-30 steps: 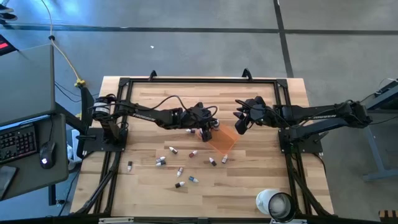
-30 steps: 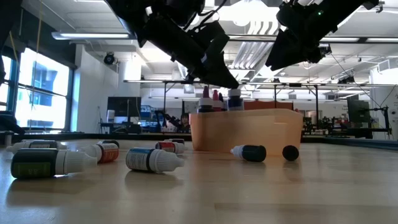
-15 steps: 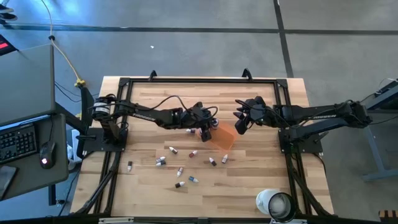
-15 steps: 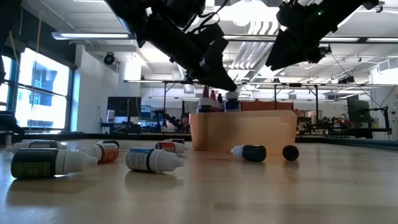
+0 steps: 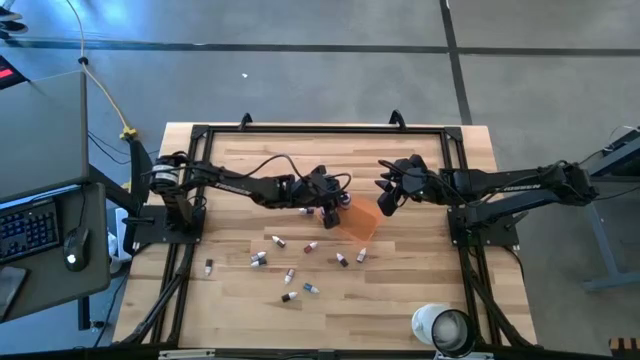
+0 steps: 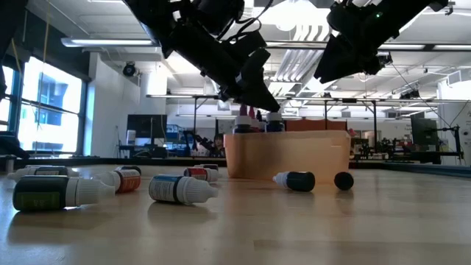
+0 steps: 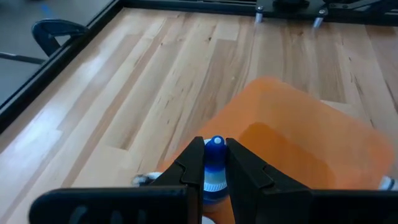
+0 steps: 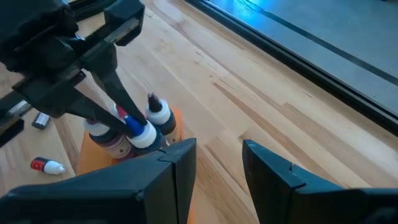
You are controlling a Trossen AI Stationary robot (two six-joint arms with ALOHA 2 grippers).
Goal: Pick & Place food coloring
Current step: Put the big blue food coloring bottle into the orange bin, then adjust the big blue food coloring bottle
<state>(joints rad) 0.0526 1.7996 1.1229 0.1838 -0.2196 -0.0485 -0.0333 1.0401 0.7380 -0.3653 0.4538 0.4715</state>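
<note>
The food coloring bottles are tiny. Several lie scattered on the wooden table (image 5: pixel 290 274), and they show up close in the low view (image 6: pixel 180 188). A few stand upright in the translucent orange tray (image 5: pixel 357 222), their caps above its rim (image 6: pixel 243 118). My left gripper (image 5: pixel 335 205) is over the tray's left end, shut on a blue-capped bottle (image 7: pixel 214 163). My right gripper (image 5: pixel 383 195) hangs open above the table just beyond the tray's far right side and touches nothing. My left gripper pinches the bottle between its two fingers by the blue cap (image 7: pixel 216 149). The fingers come slanting down from the table's left. The bottle stands upright among the other bottles (image 8: pixel 138 130) with its body inside the tray; whether it rests on the tray's floor is hidden.
A large white roll (image 5: pixel 443 328) stands at the table's near right corner. A white-capped dark bottle (image 6: pixel 294 179) and another bottle, seen end-on, lie in front of the tray. A black frame (image 5: pixel 300 130) runs along the table's edges. Bare wood lies far left and near centre.
My left gripper has sunk a little, lowering the blue-capped bottle further down among the bottles standing in the tray. The right arm has kept still.
</note>
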